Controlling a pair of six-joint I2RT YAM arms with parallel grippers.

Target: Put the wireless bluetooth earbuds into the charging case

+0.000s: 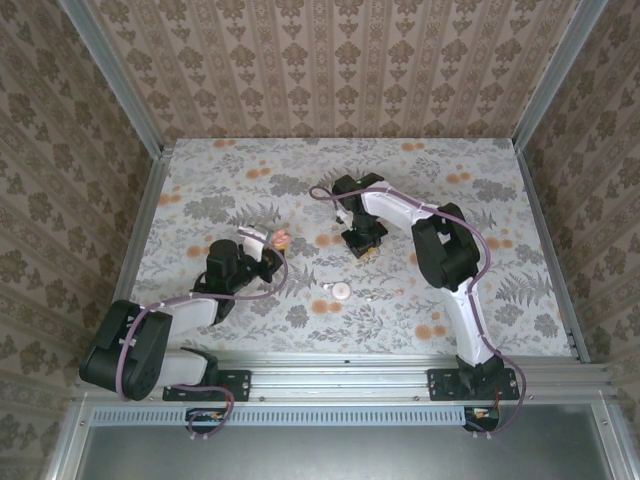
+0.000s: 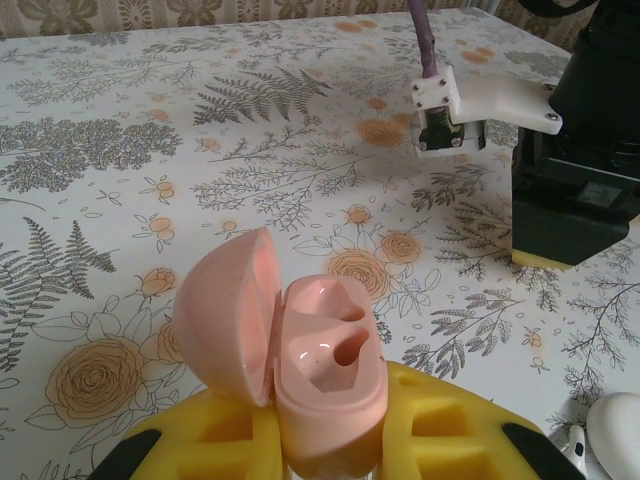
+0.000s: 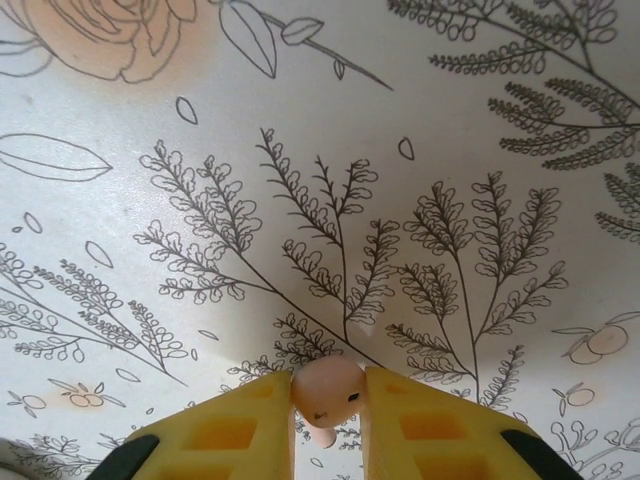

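The charging case point(image 2: 325, 370) is a salmon-pink shell, held upright in my left gripper point(image 2: 325, 425), which is shut on its base between yellow fingers point(image 2: 205, 440). Its lid hangs open to the left and both sockets are empty. From above, the case point(image 1: 282, 238) sits at the tip of the left gripper point(image 1: 268, 248), left of centre. My right gripper point(image 3: 327, 400) is shut on one pale pink earbud point(image 3: 325, 388), just above the flowered tablecloth. This right gripper point(image 1: 362, 242) points down at mid-table, to the right of the case, and appears as a black block point(image 2: 565, 210).
A whitish rounded object point(image 1: 342, 291) lies on the cloth between the arms; it also appears at the lower right point(image 2: 618, 420) with a small white piece point(image 2: 574, 444) beside it. Aluminium rails point(image 1: 400, 362) and wallpapered walls bound the table.
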